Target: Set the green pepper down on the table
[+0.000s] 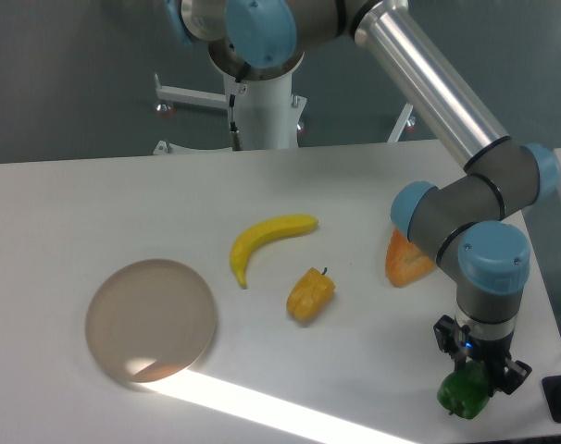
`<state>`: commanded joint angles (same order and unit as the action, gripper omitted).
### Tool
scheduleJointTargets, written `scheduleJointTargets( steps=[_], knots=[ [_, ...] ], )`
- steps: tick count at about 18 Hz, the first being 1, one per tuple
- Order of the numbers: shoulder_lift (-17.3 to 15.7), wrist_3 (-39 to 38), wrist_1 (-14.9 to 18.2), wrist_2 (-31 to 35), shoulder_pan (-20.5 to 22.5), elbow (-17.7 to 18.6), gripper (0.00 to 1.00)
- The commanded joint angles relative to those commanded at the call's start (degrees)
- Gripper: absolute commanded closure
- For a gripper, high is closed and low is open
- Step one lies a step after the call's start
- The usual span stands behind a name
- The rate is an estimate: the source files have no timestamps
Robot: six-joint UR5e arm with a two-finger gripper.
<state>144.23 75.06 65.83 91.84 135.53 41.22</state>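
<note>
1. The step in hand looks like the carry itself. The green pepper (465,394) is seen at the near right corner of the tabletop (68,199), well to the right of the yellow-orange pepper (310,294), with the hand (475,377) straight above it and its dark fingers reaching down around the pepper's top.

2. The fingers appear closed on the pepper, gripping it at the upper part. Whether its underside already touches the tabletop or hangs above it cannot be told from this angle.

3. The next move, as I judge it, calls for keeping the fingers closed and carrying the lumpy pepper to the left.

4. Hard to make out: the fingertips merge with the dark pepper, so the contact points are unclear.

5. The orange pepper (406,262), right of the yellow-orange one, is partly hidden behind the arm's elbow joint. A banana (267,239) and a round beige disc (151,319) lie to the yellow-orange pepper's left.
</note>
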Motion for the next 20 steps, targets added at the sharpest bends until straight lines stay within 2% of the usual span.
scheduleJointTargets(
  steps=[8, 10, 13, 17, 20],
  knots=[
    [-1.14, -0.96, 0.26, 0.09, -0.44, 0.70, 0.58],
    [-1.76, -2.37, 0.44, 0.18, -1.75, 1.23, 0.58],
    [-2.55, -6.93, 0.79, 0.18, -2.28, 1.32, 0.58],
    [-3.42, -12.90, 2.37, 0.44, -5.09, 1.41, 0.58],
    [-4.65, -16.34, 3.95, 0.35, -6.24, 2.63, 0.58]
  ],
)
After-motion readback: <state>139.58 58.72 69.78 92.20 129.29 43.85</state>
